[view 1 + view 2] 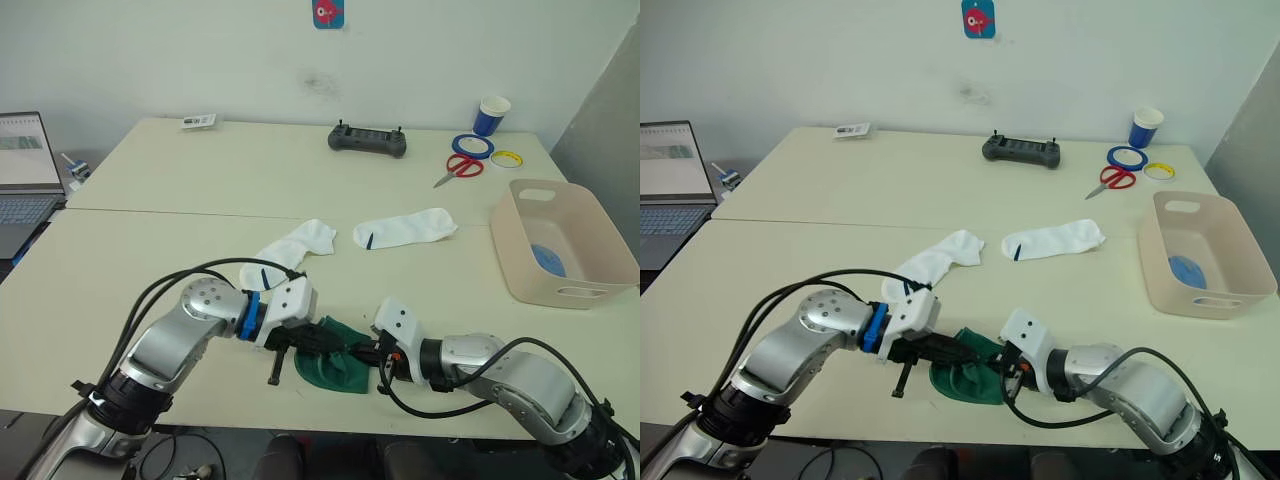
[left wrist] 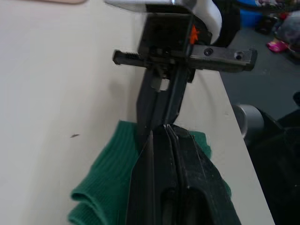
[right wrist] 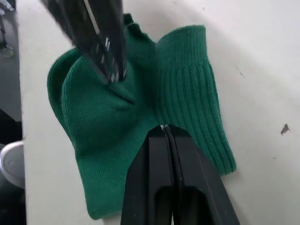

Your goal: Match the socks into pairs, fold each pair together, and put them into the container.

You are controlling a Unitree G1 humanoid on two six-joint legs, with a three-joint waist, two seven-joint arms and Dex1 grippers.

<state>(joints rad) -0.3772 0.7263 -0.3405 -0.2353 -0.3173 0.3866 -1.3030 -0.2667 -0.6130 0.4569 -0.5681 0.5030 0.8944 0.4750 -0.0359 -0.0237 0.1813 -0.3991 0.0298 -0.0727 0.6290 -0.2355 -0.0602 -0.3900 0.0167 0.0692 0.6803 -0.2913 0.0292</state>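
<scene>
Arms bent inward, left tool shut & empty above green socks, right tool clenched on them.

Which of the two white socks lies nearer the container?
The white sock with the dark mark at its end toward the other white sock, lies nearer the container.

Both eye views look forward and down from the head over the whole table, far wall included; each wrist view sits close along its own fingers, and both share the green socks near the table's near edge.
</scene>
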